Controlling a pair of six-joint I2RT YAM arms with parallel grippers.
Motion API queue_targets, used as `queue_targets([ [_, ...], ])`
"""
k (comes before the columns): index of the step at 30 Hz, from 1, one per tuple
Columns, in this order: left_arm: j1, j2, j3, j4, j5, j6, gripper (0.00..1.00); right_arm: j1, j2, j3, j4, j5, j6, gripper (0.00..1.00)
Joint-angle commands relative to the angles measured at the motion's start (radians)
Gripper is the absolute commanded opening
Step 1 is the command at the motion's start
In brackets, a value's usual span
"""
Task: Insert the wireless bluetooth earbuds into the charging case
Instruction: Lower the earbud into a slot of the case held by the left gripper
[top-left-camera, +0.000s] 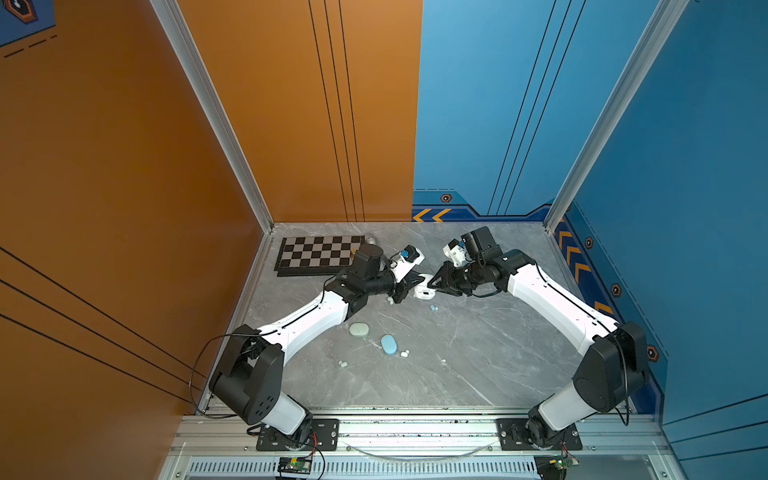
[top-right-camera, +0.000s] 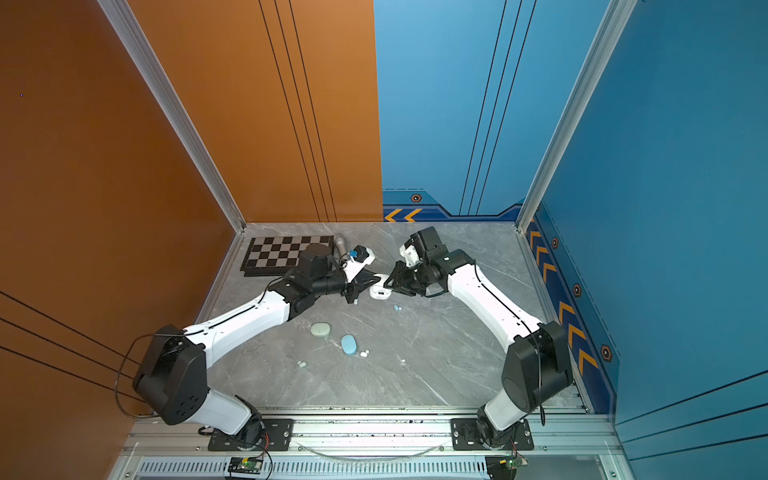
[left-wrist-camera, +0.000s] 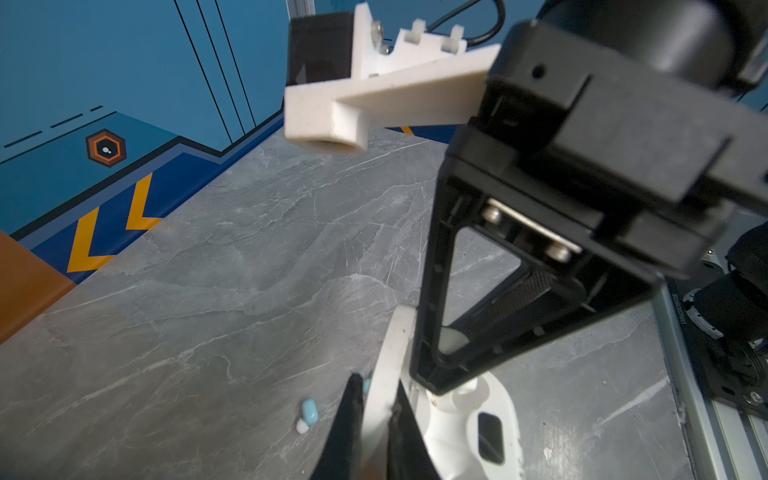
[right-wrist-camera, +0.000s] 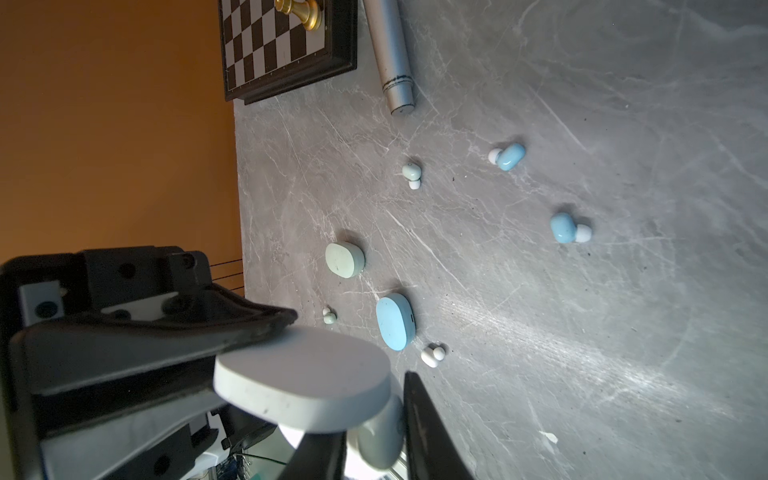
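Note:
A white charging case (top-left-camera: 424, 292) is held open in the air over the middle back of the table. My left gripper (left-wrist-camera: 378, 386) is shut on its raised lid (left-wrist-camera: 392, 353), which also fills the near part of the right wrist view (right-wrist-camera: 303, 382). My right gripper (right-wrist-camera: 374, 419) hangs just over the case base (left-wrist-camera: 469, 419) with a white earbud (right-wrist-camera: 380, 436) between its fingers. Loose on the table lie two blue earbuds (right-wrist-camera: 509, 156) (right-wrist-camera: 565, 227), two mint ones (right-wrist-camera: 411, 171) (right-wrist-camera: 329, 316) and another white one (right-wrist-camera: 432, 355).
A shut mint case (top-left-camera: 359, 329) and a shut blue case (top-left-camera: 389, 345) lie nearer the front. At the back left a chessboard (top-left-camera: 318, 254) carries a gold piece (right-wrist-camera: 299, 10), with a silver cylinder (right-wrist-camera: 392, 58) beside it. Walls close the left, back and right.

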Motion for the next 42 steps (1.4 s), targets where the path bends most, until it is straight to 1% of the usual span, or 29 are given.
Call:
queue_targets([
  [1, -0.004, 0.011, 0.020, 0.018, 0.023, -0.002, 0.00, 0.005, 0.000, 0.000, 0.012, 0.018, 0.006, 0.29],
  [7, -0.004, 0.014, 0.016, 0.018, 0.025, -0.003, 0.00, 0.003, -0.002, 0.017, 0.014, 0.015, 0.005, 0.31],
  [32, 0.001, 0.031, 0.023, 0.017, 0.015, -0.004, 0.00, 0.000, -0.013, 0.044, 0.017, 0.003, -0.012, 0.31],
  [42, 0.004, 0.034, 0.038, 0.017, 0.017, -0.003, 0.00, 0.010, -0.010, 0.044, 0.015, 0.011, -0.026, 0.21],
])
